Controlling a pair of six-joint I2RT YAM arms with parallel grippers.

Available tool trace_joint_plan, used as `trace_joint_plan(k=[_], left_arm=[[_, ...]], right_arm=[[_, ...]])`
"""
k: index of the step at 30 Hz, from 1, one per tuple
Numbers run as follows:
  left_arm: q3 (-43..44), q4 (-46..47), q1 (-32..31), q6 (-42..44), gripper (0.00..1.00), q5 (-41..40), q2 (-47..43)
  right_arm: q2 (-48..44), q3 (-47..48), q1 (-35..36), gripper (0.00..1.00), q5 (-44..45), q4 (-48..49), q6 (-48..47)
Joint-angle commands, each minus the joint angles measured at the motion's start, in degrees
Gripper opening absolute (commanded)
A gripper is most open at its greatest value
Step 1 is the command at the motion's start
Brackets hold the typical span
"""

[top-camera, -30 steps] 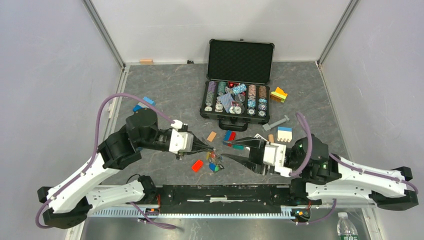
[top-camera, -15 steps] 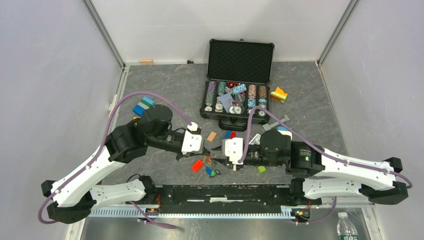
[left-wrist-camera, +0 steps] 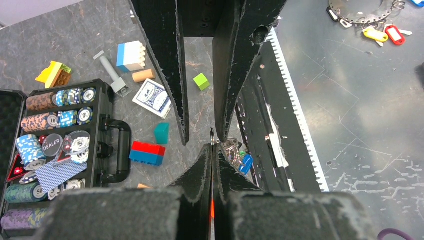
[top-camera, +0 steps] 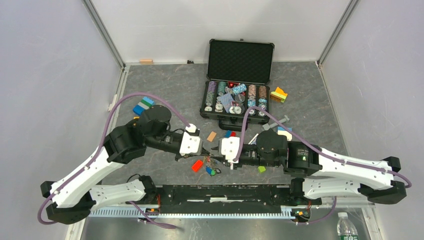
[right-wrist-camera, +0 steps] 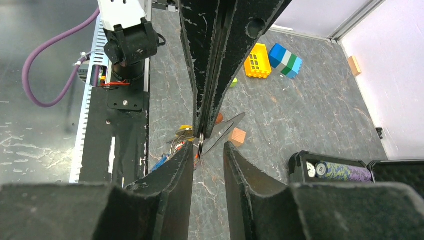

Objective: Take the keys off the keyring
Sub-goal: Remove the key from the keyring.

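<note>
The keyring (left-wrist-camera: pixel 212 136) is a thin silver ring seen edge-on, sticking out of the tips of my left gripper (left-wrist-camera: pixel 212 146), which is shut on it well above the table. The keys (top-camera: pixel 214 169) hang and lie below it: a blue one (left-wrist-camera: pixel 245 163), a green one (left-wrist-camera: pixel 242 154), and in the right wrist view a yellow one (right-wrist-camera: pixel 185 131). My right gripper (right-wrist-camera: pixel 208 146) is open and faces the left one tip to tip. The ring (right-wrist-camera: pixel 200 142) stands between its fingers, close to its left finger (right-wrist-camera: pixel 175 170). In the top view both grippers (top-camera: pixel 209 153) (top-camera: pixel 216 155) meet at the table's front middle.
An open black poker chip case (top-camera: pixel 235 122) stands behind the grippers. Loose toy blocks lie around: red (top-camera: pixel 197 165), green cube (top-camera: pixel 261 169), blue-red (left-wrist-camera: pixel 147 152), teal (left-wrist-camera: pixel 161 133), tan (top-camera: pixel 211 136). A card deck (left-wrist-camera: pixel 154 98) lies nearby. The black front rail (top-camera: pixel 225 192) runs close below.
My right arm has lowered its open gripper beside the keyring and closed it a little. My left gripper has moved down a little, still shut.
</note>
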Motion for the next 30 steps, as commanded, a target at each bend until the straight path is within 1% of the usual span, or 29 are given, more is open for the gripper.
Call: trace_joint_plan(k=[1, 7, 11, 16, 18, 21, 22, 23, 25, 27, 29, 30], left_arm=[[2.2, 0.9, -0.1, 2.2, 0.02, 2.7, -1.1], [2.0, 0.9, -0.1, 2.2, 0.02, 3.7, -0.7], [2.0, 0.9, -0.1, 2.4, 0.02, 4.0, -0.8], [1.7, 0.9, -0.1, 2.4, 0.02, 4.2, -0.9], [1.6, 0.9, -0.1, 2.4, 0.02, 4.2, -0.9], [1.3, 0.8, -0.1, 2.5, 0.02, 4.1, -1.1], [1.1, 0.9, -0.1, 2.5, 0.02, 3.9, -1.2], [1.0, 0.9, -0.1, 2.6, 0.03, 3.5, -1.3], [0.5, 0.9, -0.2, 2.9, 0.06, 2.8, -1.9], [-0.6, 2.0, -0.1, 2.5, 0.12, 1.8, -3.2], [-2.8, 5.6, -0.1, 1.2, 0.23, 0.3, -5.8], [-4.3, 7.4, -0.1, 0.5, 0.27, -0.1, -7.5]], right_arm=[[0.0, 1.3, 0.0, 0.33, 0.3, 2.0, 0.8], [0.4, 1.5, 0.0, 0.31, -0.4, 3.0, 0.9], [0.9, 1.4, 0.0, 0.28, -0.6, 3.2, 0.9], [1.5, 1.4, 0.0, 0.27, -1.2, 3.7, 0.9], [1.6, 1.4, 0.0, 0.2, -1.3, 3.8, 0.8], [1.4, 1.1, 0.0, 0.03, -1.3, 4.1, 0.4], [0.9, 0.7, 0.0, 0.0, -1.2, 4.7, 0.4], [0.6, 0.0, 0.0, 0.0, -1.1, 5.3, 0.4], [-0.7, -1.3, -0.1, 0.0, -1.0, 7.0, 0.6], [-2.0, -2.8, 0.0, 0.0, -0.6, 8.7, 0.8], [-3.5, -4.7, -0.1, 0.0, -0.3, 11.1, 1.3], [-4.5, -6.0, 0.0, 0.0, -0.5, 12.8, 1.5]])
